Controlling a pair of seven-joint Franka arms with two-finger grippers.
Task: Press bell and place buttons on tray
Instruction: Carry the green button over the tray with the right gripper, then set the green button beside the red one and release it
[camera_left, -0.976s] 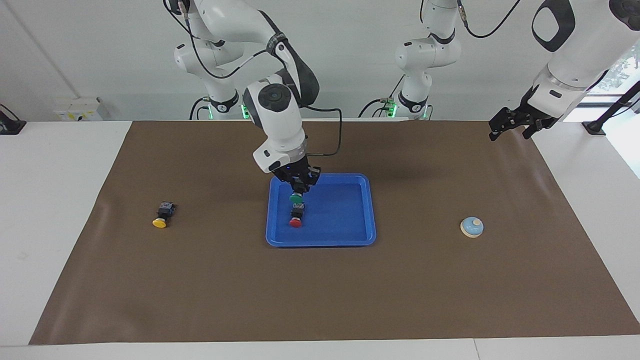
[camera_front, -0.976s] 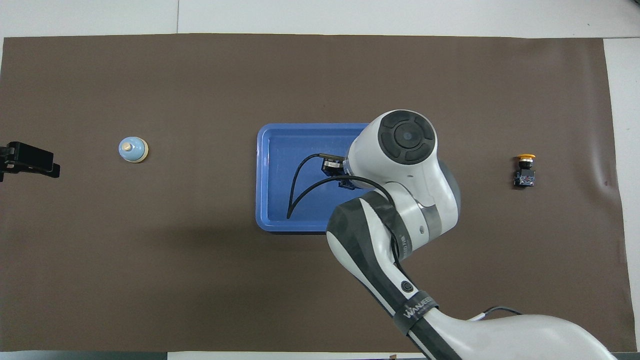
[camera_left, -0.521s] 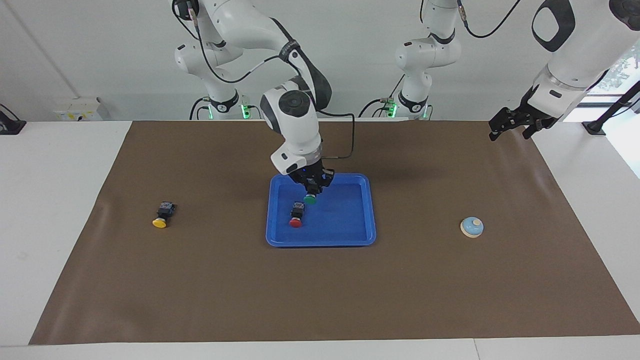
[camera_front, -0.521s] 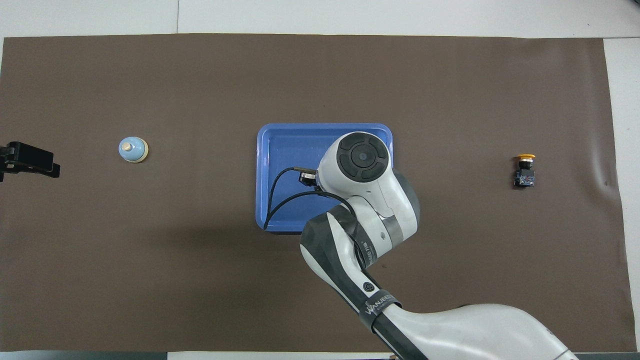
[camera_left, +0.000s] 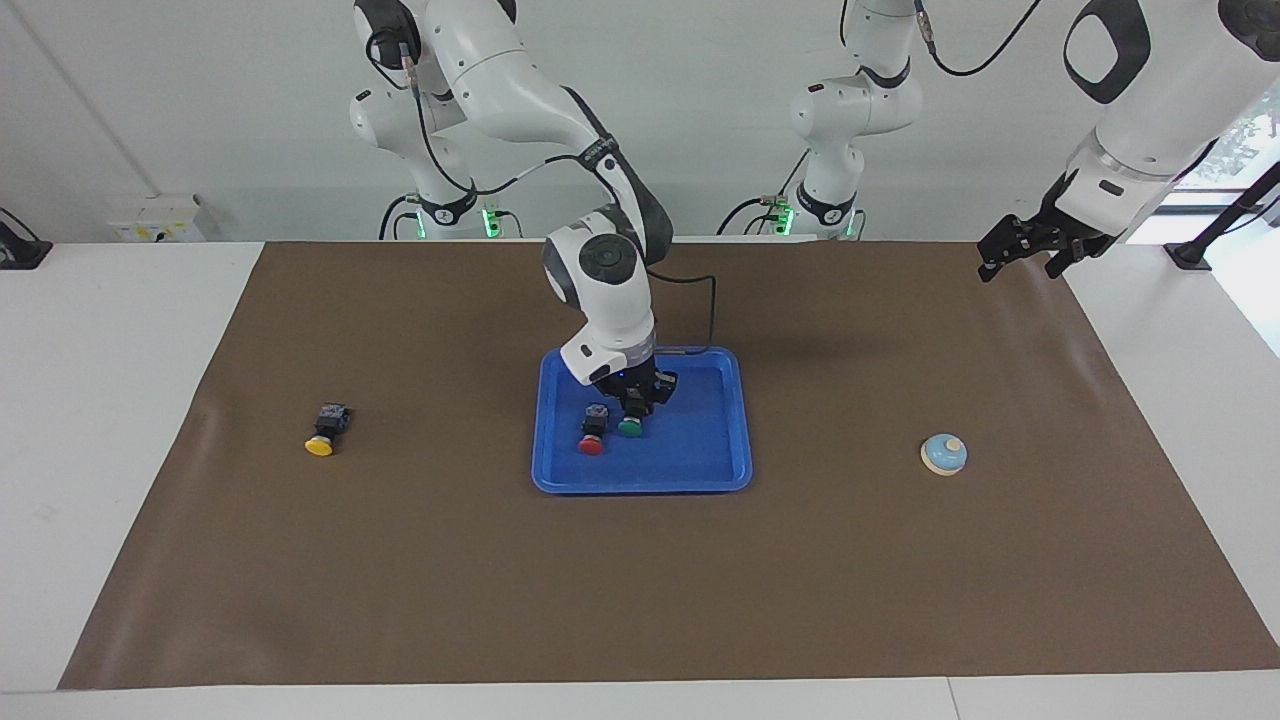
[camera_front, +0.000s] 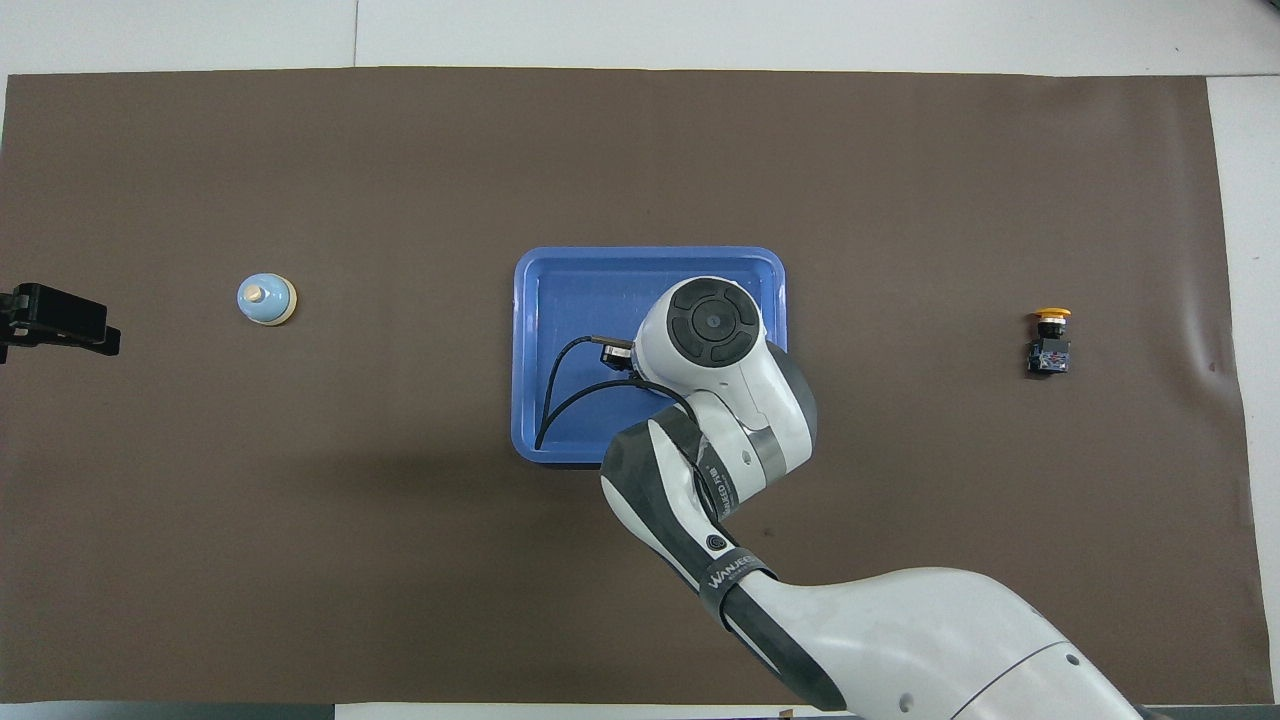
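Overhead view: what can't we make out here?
- Green button and red button: hidden in the overhead view under the right arm; only the facing view shows them in the tray.
- Right hand: also covered overhead; in the facing view, whether it grips the green button cannot be told.
- Left hand: cut by the overhead view's edge.
- Yellow button: body details too small.

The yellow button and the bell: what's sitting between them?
Between yellow button and bell sits the blue tray, seen in the facing view.
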